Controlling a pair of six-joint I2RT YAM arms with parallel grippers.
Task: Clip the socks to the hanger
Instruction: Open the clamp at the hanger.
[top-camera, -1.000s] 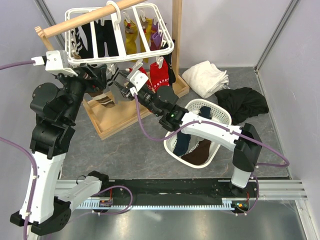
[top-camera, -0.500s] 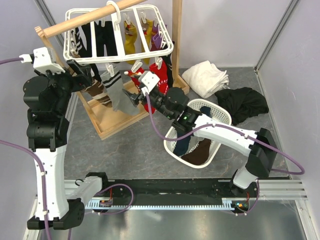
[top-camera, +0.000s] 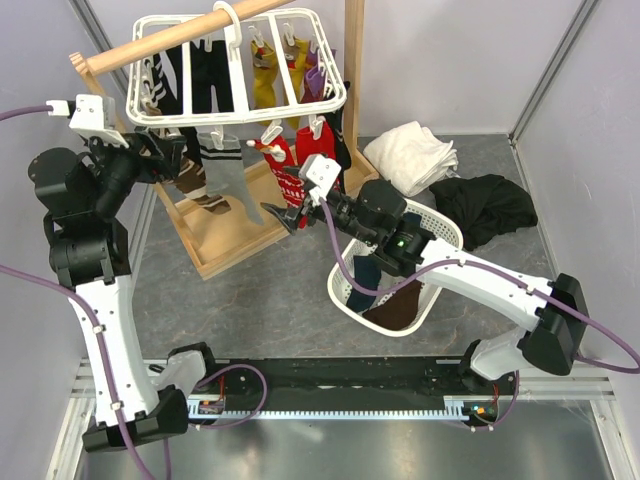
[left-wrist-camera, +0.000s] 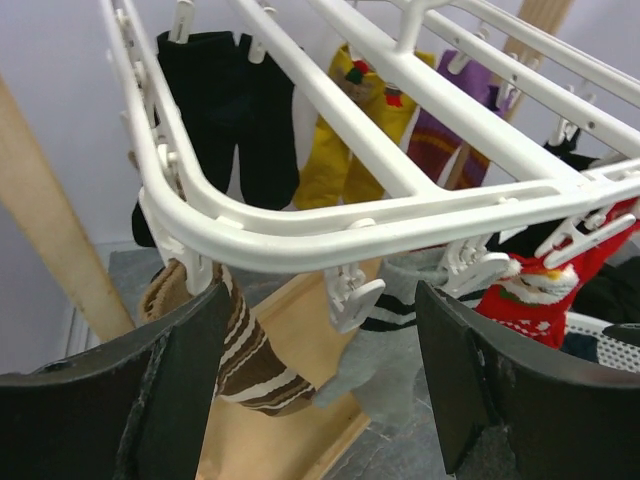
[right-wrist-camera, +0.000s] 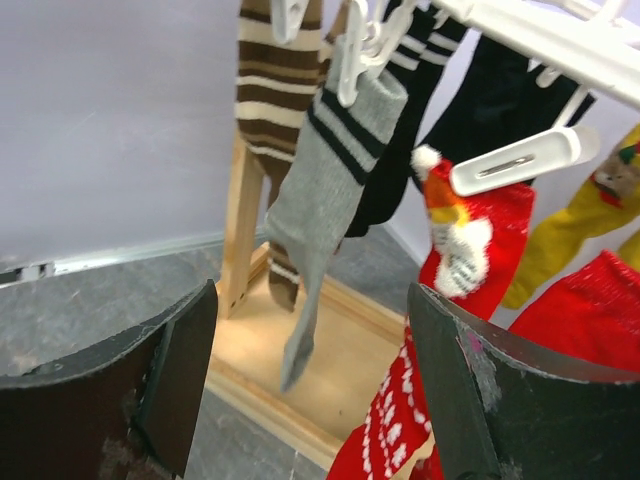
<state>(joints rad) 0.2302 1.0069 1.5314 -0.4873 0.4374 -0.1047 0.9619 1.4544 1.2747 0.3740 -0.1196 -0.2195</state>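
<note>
The white slatted hanger hangs by its hook from the wooden bar. A grey sock with a dark-striped cuff dangles from a peg on its near rim, and red patterned socks are clipped just to the right. My left gripper stands open at the hanger's left corner, under the rim, with an empty white peg and the grey sock beyond its fingers. My right gripper is open and empty, a little short of the grey sock and red socks.
The wooden stand's base lies under the hanger. Black, yellow and purple socks and a brown striped sock hang from other pegs. A white lattice basket holding socks sits below my right arm, with white cloth and black cloth behind it.
My right gripper opened and drew back to the right, away from the grey sock, which now hangs free from its peg. The left arm pulled back to the left.
</note>
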